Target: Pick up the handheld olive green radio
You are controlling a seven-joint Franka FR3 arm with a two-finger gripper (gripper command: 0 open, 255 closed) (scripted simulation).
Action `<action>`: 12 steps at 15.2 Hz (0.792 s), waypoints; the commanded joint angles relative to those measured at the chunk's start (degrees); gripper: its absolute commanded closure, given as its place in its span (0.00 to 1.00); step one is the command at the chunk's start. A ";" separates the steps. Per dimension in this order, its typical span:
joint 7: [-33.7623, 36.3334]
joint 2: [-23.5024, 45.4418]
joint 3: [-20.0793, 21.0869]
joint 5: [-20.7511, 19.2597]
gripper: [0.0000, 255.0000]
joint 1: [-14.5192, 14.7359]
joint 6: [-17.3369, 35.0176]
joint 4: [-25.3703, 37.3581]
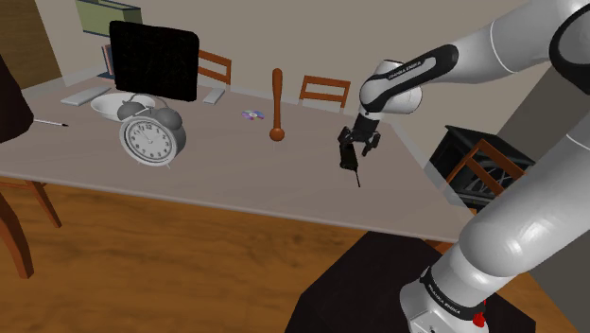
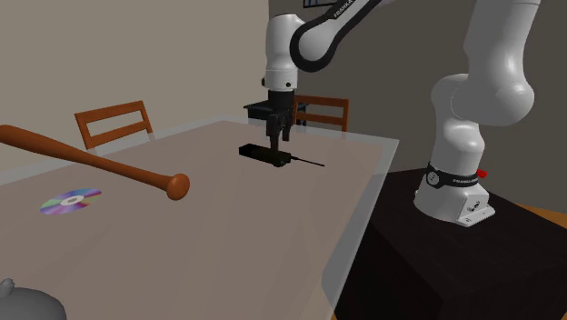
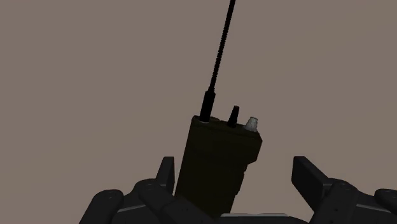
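Wrist view has the dark olive radio (image 3: 219, 162) sitting between the fingers of the gripper (image 3: 236, 170). Jaws are spread wide, nothing pinched, and the radio is closer to one finger. In the shoulder view it's lying on the table (image 1: 236, 180), roughly 3 o'clock from the wooden bat (image 1: 277, 104). Looks like the lining-up step to me. Next I'd centre it, drop lower, then squeeze the body, not the antenna.

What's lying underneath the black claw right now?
A dark olive handheld radio with a thin black antenna lies flat on the grey-brown table below the open claw, not gripped. The claw's base covers the radio's near end.
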 commanded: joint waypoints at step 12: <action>-0.70 4.36 -0.06 1.25 1.00 -0.07 6.27 -1.93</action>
